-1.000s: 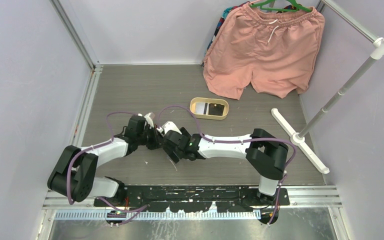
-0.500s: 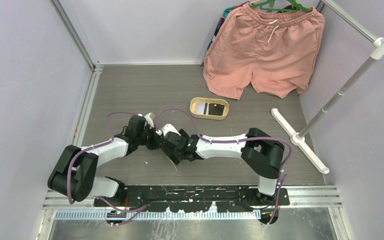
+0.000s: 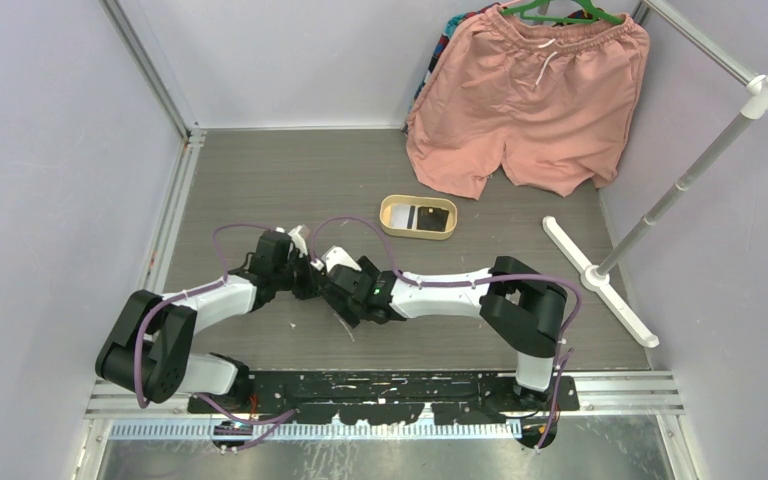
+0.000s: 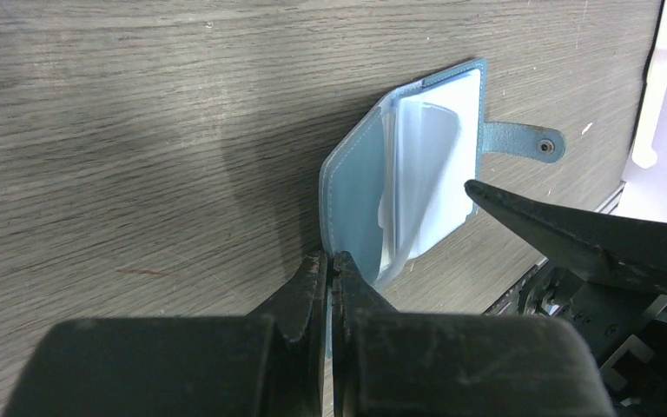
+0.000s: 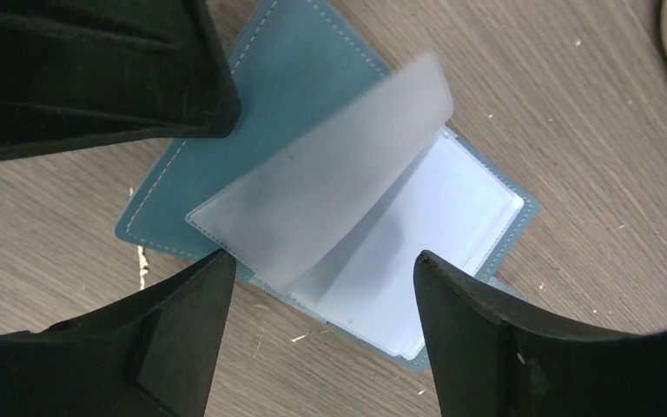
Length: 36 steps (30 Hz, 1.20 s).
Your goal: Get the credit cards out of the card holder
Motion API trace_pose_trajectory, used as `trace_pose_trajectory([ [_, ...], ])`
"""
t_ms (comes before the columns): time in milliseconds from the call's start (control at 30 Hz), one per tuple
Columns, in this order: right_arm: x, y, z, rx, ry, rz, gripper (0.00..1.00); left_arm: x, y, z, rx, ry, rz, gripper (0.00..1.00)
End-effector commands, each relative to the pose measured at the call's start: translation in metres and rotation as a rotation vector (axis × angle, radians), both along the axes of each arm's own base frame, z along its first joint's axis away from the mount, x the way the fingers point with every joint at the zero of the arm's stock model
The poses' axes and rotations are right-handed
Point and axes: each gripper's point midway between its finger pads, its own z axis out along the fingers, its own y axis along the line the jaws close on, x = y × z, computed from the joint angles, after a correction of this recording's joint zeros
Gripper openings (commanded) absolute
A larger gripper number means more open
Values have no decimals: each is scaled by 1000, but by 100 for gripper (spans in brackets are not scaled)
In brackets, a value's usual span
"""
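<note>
The card holder (image 4: 360, 204) is a teal-blue wallet lying open on the wooden table, its snap tab (image 4: 521, 142) pointing away. My left gripper (image 4: 331, 259) is shut on the edge of its teal cover (image 5: 287, 78) and holds that flap up. Frosted clear sleeves (image 5: 339, 191) fan out from the inside; no credit cards show in them. My right gripper (image 5: 323, 256) hovers open just over the sleeves, one finger on each side, touching nothing. In the top view both grippers (image 3: 320, 278) meet at mid-table and hide the holder. A dark card (image 3: 431, 217) lies in the tan tray (image 3: 392, 206).
Pink shorts (image 3: 530, 95) hang on a hanger at the back right. A white rack foot (image 3: 600, 280) and its slanted pole (image 3: 700, 160) stand along the right side. The oval tray sits behind the grippers, towards the shorts.
The right elbow has crept slightly left, the gripper still over the card holder. The left gripper has kept its hold and place.
</note>
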Motion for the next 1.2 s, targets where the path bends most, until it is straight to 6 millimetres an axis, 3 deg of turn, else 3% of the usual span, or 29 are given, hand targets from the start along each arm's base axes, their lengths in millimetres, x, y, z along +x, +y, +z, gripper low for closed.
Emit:
trace_pose_trajectory([
  [0,25,6,26,65,-120,-76,80,6,-5,10,-18,-30,-24,0],
  [400,41,-36,32,30,-193,-240,83,4,-5,8,-21,-26,-28,0],
  [700,38,-67,30,-23,-193,-299,84,3,-6,7,-23,-24,-32,0],
  [1033,28,-77,19,-38,-117,-282,85,3,-6,7,-25,-22,-34,0],
  [1167,36,-67,34,65,-81,-286,85,3,-7,6,-28,-21,-36,0],
])
